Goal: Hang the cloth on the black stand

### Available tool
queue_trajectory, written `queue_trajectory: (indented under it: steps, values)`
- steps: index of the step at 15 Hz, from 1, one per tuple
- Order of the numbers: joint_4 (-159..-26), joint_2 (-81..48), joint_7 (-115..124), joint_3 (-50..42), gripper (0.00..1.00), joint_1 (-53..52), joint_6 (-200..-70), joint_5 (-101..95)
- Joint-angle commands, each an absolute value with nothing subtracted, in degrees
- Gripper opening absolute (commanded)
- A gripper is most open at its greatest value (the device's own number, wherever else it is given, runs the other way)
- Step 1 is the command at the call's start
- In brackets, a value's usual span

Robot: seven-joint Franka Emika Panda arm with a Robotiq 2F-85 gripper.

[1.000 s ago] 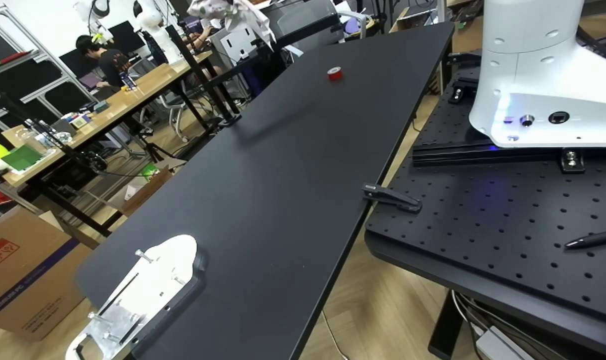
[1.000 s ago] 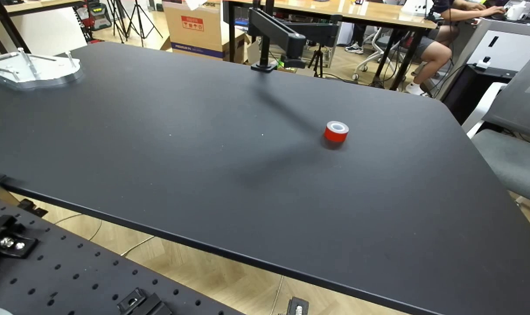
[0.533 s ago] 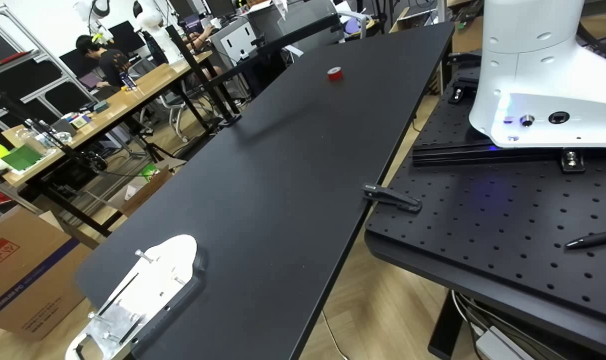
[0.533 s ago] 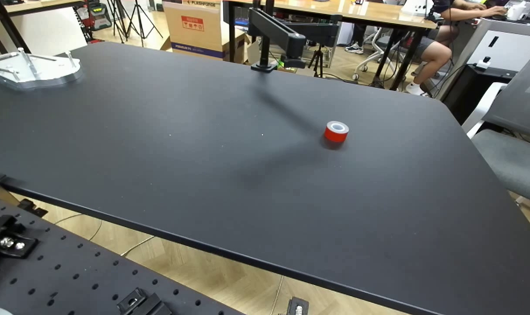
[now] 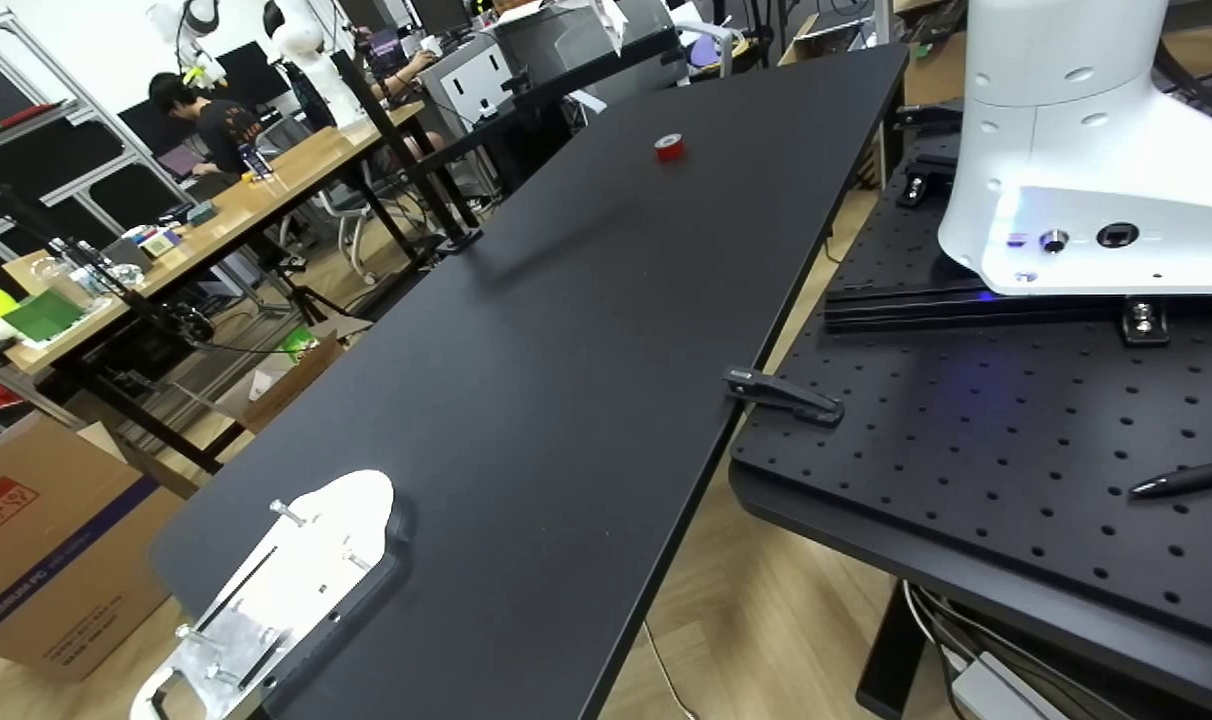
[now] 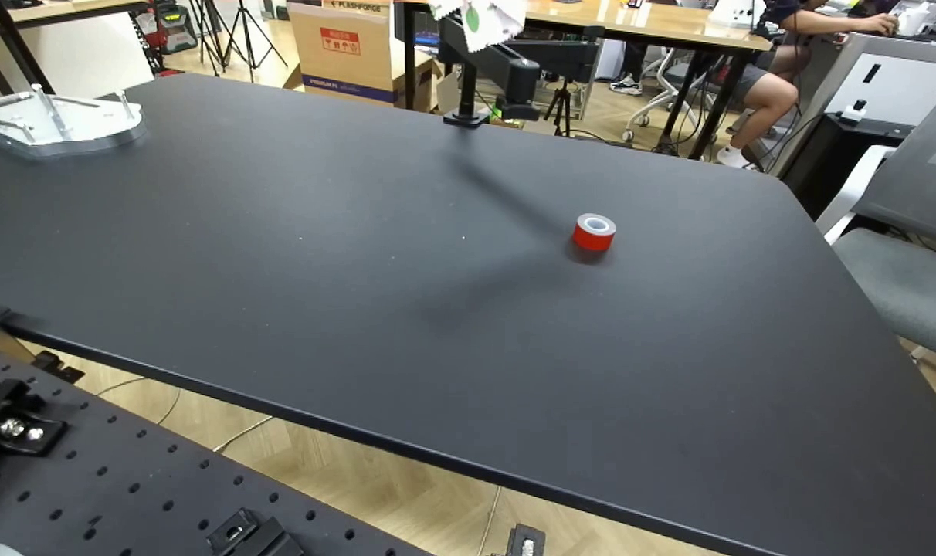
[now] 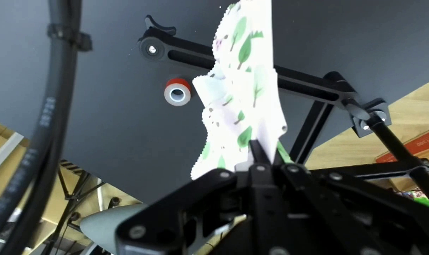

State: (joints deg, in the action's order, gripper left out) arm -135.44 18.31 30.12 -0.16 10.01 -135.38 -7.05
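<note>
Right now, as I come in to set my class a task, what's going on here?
A robot arm has a white, leaf-patterned cloth gripped in its tool. The cloth is up by the black stand at the table's edge; in the wrist view it crosses in front of the stand, but I can't tell whether they touch. The tool hasn't let go yet, so the hanging isn't finished. A red roll of tape sits on the dark table.

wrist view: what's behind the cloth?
The stand passes behind the cloth, showing on both sides of it, with the table beyond. The stretch of stand and the patch of table directly behind the cloth are covered; can't tell whether cloth and stand touch.
</note>
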Motion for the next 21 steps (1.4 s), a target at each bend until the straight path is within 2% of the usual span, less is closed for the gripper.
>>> queue_trajectory:
  steps: [1,20,21]
  values:
    - [-136.64,17.67,29.62,-1.28,0.01,10.88,-135.1,-5.75]
    - [-140.32,11.1,27.96,-5.4,0.01,11.27,-134.69,-2.04]
    - [-140.13,10.86,27.47,-5.45,0.28,11.11,-134.23,-1.69]
